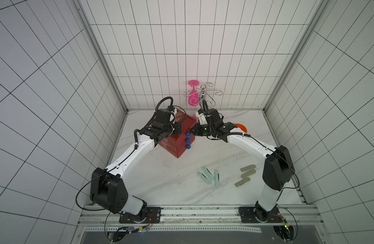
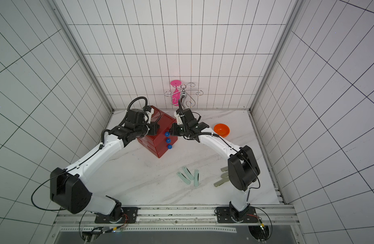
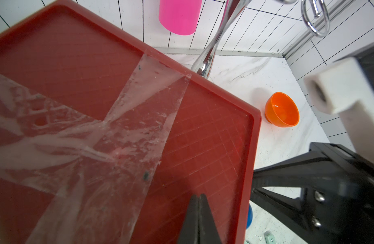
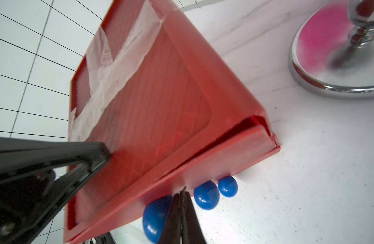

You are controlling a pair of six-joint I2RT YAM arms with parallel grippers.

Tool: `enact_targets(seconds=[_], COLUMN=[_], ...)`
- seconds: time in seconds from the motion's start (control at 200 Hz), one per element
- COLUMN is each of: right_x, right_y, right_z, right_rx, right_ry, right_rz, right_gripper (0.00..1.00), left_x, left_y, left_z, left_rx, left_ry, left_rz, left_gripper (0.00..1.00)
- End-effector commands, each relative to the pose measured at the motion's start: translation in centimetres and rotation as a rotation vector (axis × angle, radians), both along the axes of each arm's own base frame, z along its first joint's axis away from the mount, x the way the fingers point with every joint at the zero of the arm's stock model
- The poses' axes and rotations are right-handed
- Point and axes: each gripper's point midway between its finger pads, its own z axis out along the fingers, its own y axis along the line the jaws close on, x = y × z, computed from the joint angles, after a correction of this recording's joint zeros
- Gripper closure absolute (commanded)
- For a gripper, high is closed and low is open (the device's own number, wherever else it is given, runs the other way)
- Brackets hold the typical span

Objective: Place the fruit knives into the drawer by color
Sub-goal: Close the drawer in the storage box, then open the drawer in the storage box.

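Observation:
The red drawer (image 1: 178, 145) (image 2: 158, 143) stands at the back of the table, its three blue knobs (image 1: 188, 140) facing front. My left gripper (image 3: 200, 196) is shut and rests on its taped top (image 3: 139, 118), near the front edge. The right gripper (image 4: 183, 191) is shut with its tips against the top drawer's front, beside the top knob (image 4: 154, 217), nothing between the fingers. A thin dark gap shows above the top drawer front (image 4: 248, 124). Three mint green fruit knives (image 1: 208, 173) and three grey-olive ones (image 1: 248, 173) lie near the front right, partly hidden by the right arm in a top view (image 2: 223, 175).
An orange bowl (image 2: 221, 130) (image 3: 281, 109) sits right of the drawer, behind the right forearm. A chrome rack (image 1: 203, 95) with a pink cup (image 1: 192, 98) hanging on it stands at the back wall, its round base (image 4: 338, 88) close to the drawer.

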Motion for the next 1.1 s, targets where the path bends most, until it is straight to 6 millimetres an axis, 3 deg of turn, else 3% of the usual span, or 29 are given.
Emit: enact_targets(seconds=[0.0, 0.18, 0.355, 0.635, 1.094], right_x=[-1.3, -2.7, -3.6, -3.5, -1.9], right_y=[-1.2, -2.7, -2.9, -1.7, 0.9], right_z=[0.6, -0.9, -2.7, -6.5, -9.7], right_rx=[0.026, 0.022, 0.022, 0.062, 0.177], right_ry=[-0.020, 0.017, 0.069, 0.157, 0.198], right_rz=[-0.029, -0.055, -0.048, -0.040, -0.027], right_gripper=[0.86, 0.75, 0.67, 0.63, 0.59], left_x=[-3.5, -3.5, -3.5, -3.3, -3.2], left_y=[1.5, 1.6, 1.7, 2.1, 2.3], left_z=[-7.2, -7.1, -7.0, -6.7, -6.8], left_rx=[0.128, 0.130, 0.134, 0.138, 0.133], left_ry=[0.262, 0.258, 0.256, 0.244, 0.250], left_rz=[-0.003, 0.000, 0.006, 0.022, 0.027], left_gripper=[1.00, 1.00, 1.00, 1.00, 1.00])
